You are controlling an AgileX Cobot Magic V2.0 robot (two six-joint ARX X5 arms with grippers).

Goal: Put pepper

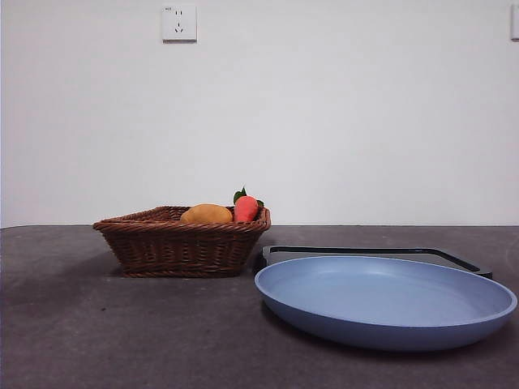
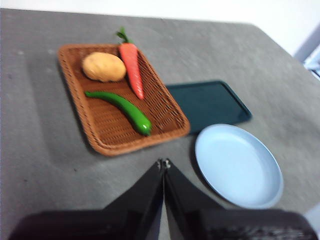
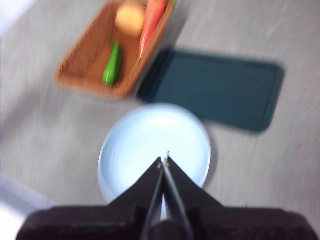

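Note:
The pepper (image 2: 122,106) is glossy green and long. It lies in the brown wicker basket (image 2: 165,102) beside a yellow-orange fruit (image 2: 103,67) and a carrot (image 2: 132,62). It also shows in the right wrist view (image 3: 112,65). In the front view the basket (image 1: 180,243) hides it. The blue plate (image 1: 381,300) stands empty at the front right. My left gripper (image 2: 163,163) is shut and empty, high above the table near the basket. My right gripper (image 3: 164,160) is shut and empty, high over the plate (image 3: 150,140).
A dark flat tray (image 1: 373,253) lies behind the plate, next to the basket; it also shows in the left wrist view (image 2: 207,102) and the right wrist view (image 3: 215,87). A white wall with a socket (image 1: 179,23) stands behind the table.

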